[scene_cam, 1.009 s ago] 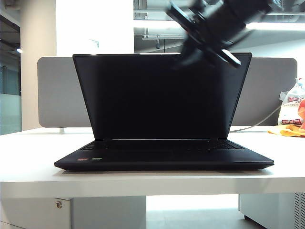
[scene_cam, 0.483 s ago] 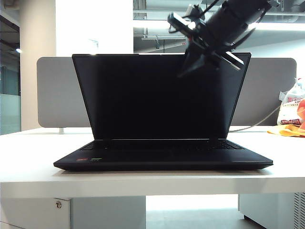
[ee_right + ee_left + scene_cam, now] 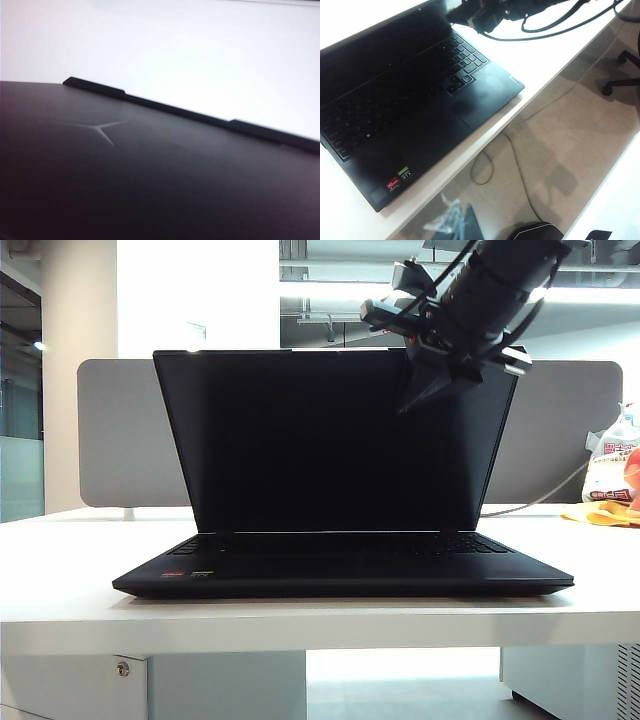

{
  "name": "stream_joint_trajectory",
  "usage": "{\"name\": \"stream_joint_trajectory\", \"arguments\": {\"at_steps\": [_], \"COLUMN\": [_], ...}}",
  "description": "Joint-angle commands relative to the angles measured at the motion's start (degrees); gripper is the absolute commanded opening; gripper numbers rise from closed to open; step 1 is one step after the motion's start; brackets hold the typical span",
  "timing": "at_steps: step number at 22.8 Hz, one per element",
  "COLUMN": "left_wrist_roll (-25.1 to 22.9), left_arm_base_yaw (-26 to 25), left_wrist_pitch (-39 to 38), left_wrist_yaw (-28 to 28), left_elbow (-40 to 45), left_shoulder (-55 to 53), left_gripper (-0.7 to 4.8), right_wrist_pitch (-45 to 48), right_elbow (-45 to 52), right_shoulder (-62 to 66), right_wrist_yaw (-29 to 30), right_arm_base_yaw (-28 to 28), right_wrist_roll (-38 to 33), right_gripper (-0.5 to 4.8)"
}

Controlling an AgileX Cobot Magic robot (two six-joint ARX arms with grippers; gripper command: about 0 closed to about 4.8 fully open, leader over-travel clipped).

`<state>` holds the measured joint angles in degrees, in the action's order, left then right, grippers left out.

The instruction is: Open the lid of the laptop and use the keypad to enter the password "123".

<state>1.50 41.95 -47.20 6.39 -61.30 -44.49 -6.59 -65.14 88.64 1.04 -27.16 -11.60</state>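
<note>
The black laptop [image 3: 340, 575] stands open on the white table [image 3: 60, 580], its lid [image 3: 300, 440] upright and the screen dark. My right gripper [image 3: 408, 402] hangs as a shut wedge at the lid's upper right edge, holding nothing; whether it touches the lid I cannot tell. The right wrist view is filled by the lid's black outer face [image 3: 150, 190] with its emblem [image 3: 102, 127], and the fingers do not stand out against it. The left wrist view shows the keypad [image 3: 465, 55] and stickers [image 3: 400, 177]. My left gripper [image 3: 469, 220] is a blurred dark wedge off the table's front edge, no gap showing.
A grey divider [image 3: 120, 430] stands behind the laptop. A plastic bag and orange things [image 3: 610, 470] lie at the far right, with a cable [image 3: 540, 498] running to the laptop. Black cables [image 3: 560, 25] cross the table, and a chair base [image 3: 620, 80] is on the floor.
My right gripper has swung a little to the right and lower along the lid's top edge, its wrist turning. The laptop and lid stand as before.
</note>
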Motion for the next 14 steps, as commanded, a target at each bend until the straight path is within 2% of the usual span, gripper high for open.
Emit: {"name": "stream_joint_trajectory", "arguments": {"at_steps": [1,8,14], "left_wrist_roll": [-0.22,0.02,0.42], "left_arm_base_yaw": [-0.02,-0.02,-0.02], "left_wrist_pitch": [0.55,-0.81,-1.14], "left_wrist_yaw": [-0.15,-0.17,-2.75], "left_elbow": [-0.33,-0.33,-0.33], "left_shoulder": [0.09,0.11,0.11], "left_gripper": [-0.04,-0.04,-0.04], "right_wrist_pitch": [3.17,0.9,-2.32], "right_elbow": [-3.89,-14.64,-24.44], "right_shoulder": [1.2,10.12,16.92], "right_wrist_yaw": [-1.53,-0.94,-0.42], "right_arm_base_yaw": [0.22,0.31,3.17], "right_wrist_roll": [1.31,1.33,1.33], "right_gripper": [-0.09,-0.09,-0.09]}}
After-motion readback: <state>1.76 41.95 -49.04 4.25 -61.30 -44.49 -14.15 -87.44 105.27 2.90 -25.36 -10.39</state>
